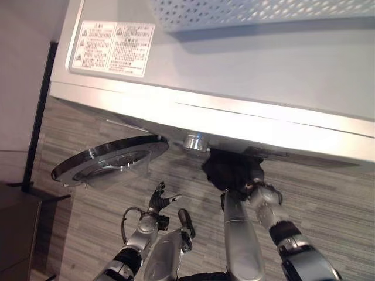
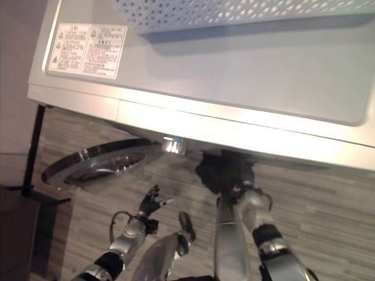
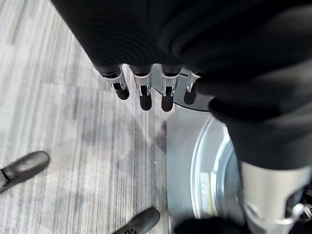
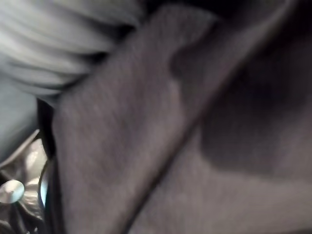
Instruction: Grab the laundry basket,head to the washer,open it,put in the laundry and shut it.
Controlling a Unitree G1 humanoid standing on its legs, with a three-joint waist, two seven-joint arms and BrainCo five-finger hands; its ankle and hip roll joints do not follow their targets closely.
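The right robot hand was buried in a bundle of dark laundry at the washer mouth, its fingers gripping the cloth. A good push would go deep into the drum, leaving no cloth trailing over the rim. To the left, the left robot hand hung with fingers straight and empty, below the swung-open door. The laundry basket sat on the washer's far top. A warning label lay at its left corner, its print too small to read.
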